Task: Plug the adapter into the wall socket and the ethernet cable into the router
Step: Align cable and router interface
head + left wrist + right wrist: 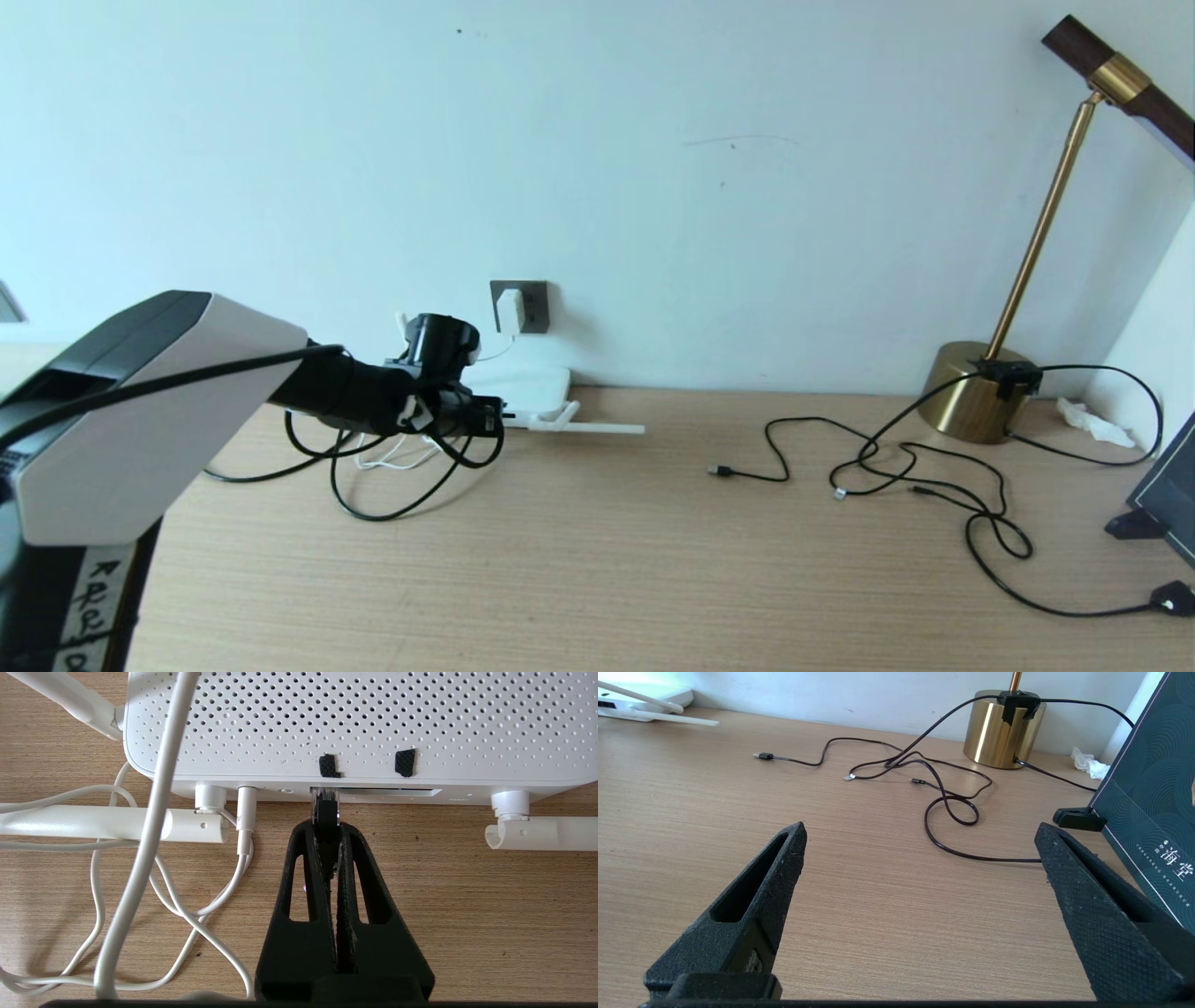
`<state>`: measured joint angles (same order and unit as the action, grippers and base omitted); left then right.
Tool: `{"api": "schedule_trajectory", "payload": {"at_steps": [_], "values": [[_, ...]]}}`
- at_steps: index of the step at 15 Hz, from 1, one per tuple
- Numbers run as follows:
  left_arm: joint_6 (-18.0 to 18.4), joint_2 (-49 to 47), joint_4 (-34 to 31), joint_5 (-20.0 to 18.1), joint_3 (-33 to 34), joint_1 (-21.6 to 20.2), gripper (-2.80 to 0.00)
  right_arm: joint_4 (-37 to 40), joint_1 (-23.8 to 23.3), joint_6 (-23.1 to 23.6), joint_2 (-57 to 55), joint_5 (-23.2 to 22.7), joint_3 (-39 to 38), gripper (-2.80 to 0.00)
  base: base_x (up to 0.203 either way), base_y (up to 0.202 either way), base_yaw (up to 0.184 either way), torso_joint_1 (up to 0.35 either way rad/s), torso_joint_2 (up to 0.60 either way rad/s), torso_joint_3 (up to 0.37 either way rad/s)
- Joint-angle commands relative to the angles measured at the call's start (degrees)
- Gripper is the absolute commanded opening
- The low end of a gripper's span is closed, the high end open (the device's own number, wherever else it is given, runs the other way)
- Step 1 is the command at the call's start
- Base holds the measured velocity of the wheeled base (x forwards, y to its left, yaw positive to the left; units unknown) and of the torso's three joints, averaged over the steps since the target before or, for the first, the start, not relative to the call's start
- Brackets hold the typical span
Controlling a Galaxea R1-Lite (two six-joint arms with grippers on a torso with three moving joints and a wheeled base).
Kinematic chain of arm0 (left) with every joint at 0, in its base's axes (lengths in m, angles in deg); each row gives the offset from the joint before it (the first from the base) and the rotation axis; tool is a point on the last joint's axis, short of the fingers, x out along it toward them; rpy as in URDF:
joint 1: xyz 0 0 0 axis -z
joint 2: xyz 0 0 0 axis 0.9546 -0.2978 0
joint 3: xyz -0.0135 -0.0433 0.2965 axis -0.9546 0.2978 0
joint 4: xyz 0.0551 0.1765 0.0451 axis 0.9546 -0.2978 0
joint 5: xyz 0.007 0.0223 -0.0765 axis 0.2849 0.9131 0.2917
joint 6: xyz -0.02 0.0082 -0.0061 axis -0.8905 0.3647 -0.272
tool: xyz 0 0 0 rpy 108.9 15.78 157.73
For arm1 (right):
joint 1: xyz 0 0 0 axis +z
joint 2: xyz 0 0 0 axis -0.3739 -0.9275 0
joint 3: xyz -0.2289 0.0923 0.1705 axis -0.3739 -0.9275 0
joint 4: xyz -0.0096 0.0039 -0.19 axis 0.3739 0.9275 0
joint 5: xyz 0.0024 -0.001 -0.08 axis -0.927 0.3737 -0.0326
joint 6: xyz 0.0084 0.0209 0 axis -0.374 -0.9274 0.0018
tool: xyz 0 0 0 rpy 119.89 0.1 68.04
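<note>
My left gripper (325, 828) is shut on the ethernet cable's plug (325, 809). The plug's clear tip sits at the left end of the port slot on the router (355, 723); how deep it goes is hidden. In the head view the left gripper (487, 416) is at the router's (532, 385) near left edge, and the black ethernet cable (373, 519) loops on the table below the arm. The white adapter (510, 310) sits in the dark grey wall socket (532, 306). My right gripper (920, 835) hangs open over bare table, far from the router.
A thin white cord (140, 835) coils beside the router's folded antennas (117, 823). Thin black USB cables (878, 457) sprawl at the right, near a brass lamp base (966, 392), a crumpled tissue (1088, 422) and a dark box (1153, 788) at the table's right edge.
</note>
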<state>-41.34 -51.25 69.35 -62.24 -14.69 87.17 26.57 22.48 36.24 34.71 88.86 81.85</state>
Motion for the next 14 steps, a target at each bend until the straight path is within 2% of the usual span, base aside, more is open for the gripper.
{"api": "schedule_trajectory", "payload": {"at_steps": [1, 14], "values": [[-0.04, -0.08, -0.26, 0.10, -0.60, 0.02, -2.80, -0.05, 0.00, 0.08, -0.07, -0.02, -0.62, 0.00, 0.000, 0.000, 0.000, 0.000, 0.00, 0.000], [-0.04, -0.78, -0.44, 0.10, -1.22, 0.01, -2.80, -0.05, 0.00, 0.08, -0.07, -0.02, -0.62, 0.00, 0.000, 0.000, 0.000, 0.000, 0.00, 0.000]]}}
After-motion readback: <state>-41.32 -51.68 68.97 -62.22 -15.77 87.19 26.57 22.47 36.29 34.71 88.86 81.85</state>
